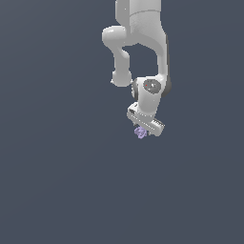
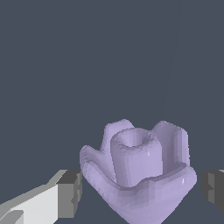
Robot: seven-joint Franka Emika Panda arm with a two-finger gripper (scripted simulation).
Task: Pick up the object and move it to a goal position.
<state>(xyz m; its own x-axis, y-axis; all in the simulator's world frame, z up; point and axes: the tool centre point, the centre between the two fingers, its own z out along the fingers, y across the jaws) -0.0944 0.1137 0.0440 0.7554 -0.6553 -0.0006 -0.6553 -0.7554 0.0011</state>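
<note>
The gripper is open, its pads at 3 and 9 o'clock of the lavender blob, not touching. Next it should squeeze shut, then lift.

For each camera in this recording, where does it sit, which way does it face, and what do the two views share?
Exterior view: off the arm, facing the white arm and end effector; exact position unclear.
Wrist view: on the wrist, looking along the end effector at the lavender blob; one dark pad shows on each side, gaps visible.
Shared: the lavender blob, the end effector, and the plain dark background.
</note>
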